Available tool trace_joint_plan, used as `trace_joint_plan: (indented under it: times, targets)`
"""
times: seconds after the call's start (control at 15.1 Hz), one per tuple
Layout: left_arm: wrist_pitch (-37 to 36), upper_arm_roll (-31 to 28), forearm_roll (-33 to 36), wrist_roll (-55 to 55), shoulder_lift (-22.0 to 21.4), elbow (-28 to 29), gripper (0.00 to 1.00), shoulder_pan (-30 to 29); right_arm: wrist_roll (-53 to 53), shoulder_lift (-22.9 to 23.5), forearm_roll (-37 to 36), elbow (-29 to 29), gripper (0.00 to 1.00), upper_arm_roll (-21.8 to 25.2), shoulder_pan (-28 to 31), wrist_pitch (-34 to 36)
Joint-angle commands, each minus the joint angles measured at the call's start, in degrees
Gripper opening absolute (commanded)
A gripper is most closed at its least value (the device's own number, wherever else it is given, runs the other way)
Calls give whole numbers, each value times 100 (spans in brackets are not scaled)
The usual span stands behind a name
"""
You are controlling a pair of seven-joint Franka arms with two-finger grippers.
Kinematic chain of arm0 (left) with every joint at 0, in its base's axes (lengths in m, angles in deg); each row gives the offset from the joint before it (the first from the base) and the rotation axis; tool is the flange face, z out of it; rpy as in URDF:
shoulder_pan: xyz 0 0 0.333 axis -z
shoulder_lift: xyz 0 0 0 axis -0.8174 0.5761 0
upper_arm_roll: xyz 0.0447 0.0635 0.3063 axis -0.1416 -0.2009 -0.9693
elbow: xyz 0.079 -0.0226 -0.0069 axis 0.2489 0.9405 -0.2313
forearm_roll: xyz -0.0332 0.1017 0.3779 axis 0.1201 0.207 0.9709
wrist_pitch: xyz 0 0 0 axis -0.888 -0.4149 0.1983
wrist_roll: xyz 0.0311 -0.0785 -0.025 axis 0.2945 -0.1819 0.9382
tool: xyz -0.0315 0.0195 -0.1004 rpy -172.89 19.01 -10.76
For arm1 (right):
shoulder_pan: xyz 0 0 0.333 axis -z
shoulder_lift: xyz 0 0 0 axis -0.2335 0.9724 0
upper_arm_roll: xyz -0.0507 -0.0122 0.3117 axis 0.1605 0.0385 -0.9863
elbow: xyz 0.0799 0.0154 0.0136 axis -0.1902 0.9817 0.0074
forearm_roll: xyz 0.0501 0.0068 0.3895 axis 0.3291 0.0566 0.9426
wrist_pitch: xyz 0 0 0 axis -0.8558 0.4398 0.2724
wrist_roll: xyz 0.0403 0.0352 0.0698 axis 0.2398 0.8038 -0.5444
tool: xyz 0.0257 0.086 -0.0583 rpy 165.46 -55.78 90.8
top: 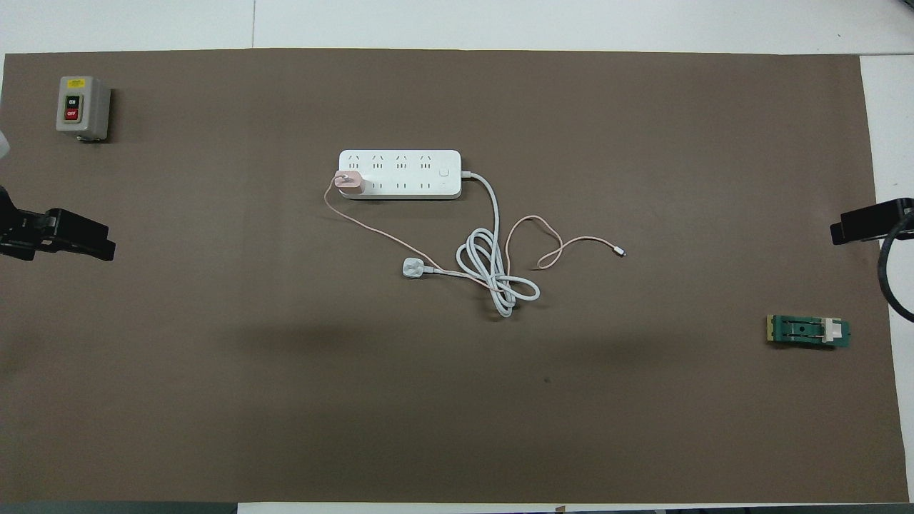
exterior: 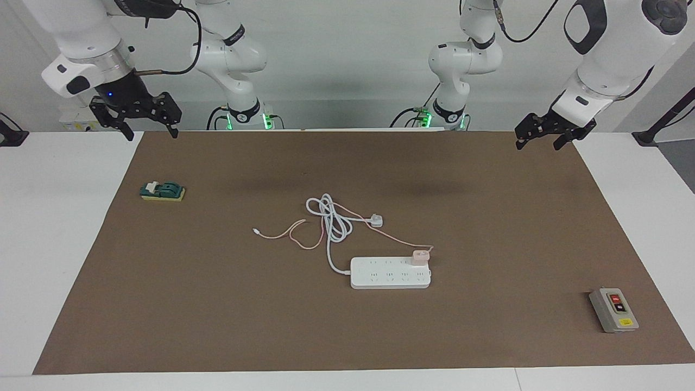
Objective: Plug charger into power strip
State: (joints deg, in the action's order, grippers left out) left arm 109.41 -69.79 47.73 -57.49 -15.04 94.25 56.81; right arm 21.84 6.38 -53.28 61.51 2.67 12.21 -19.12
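The white power strip point(exterior: 390, 273) point(top: 400, 173) lies flat near the middle of the brown mat. The pale-pink charger point(exterior: 421, 256) point(top: 350, 183) stands on the strip's end socket toward the left arm's end, in the row nearer the robots; its thin pink cable point(exterior: 296, 237) point(top: 550, 246) trails across the mat. My left gripper point(exterior: 538, 137) point(top: 84, 243) hangs open in the air over the mat's edge at the left arm's end, holding nothing. My right gripper point(exterior: 149, 124) point(top: 860, 225) hangs open over the mat's edge at the right arm's end, also holding nothing.
The strip's thick white cord point(exterior: 334, 222) coils nearer the robots and ends in a white plug point(exterior: 376, 220) point(top: 413, 268). A grey box with red and black buttons point(exterior: 613, 310) point(top: 80, 107) sits at the left arm's end. A green block point(exterior: 162, 191) point(top: 808, 331) lies at the right arm's end.
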Motion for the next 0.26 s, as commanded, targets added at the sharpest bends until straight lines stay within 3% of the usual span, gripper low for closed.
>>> trace_joint_plan:
  times: [0.0,0.2]
  targets:
    - [167,44,57,-82,-191,231,100,-49,118,-119,87,125,100,-24,24,3]
    - [175,44,57,-73,-182,231,100,-41,118,-119,87,125,100,-24,24,2]
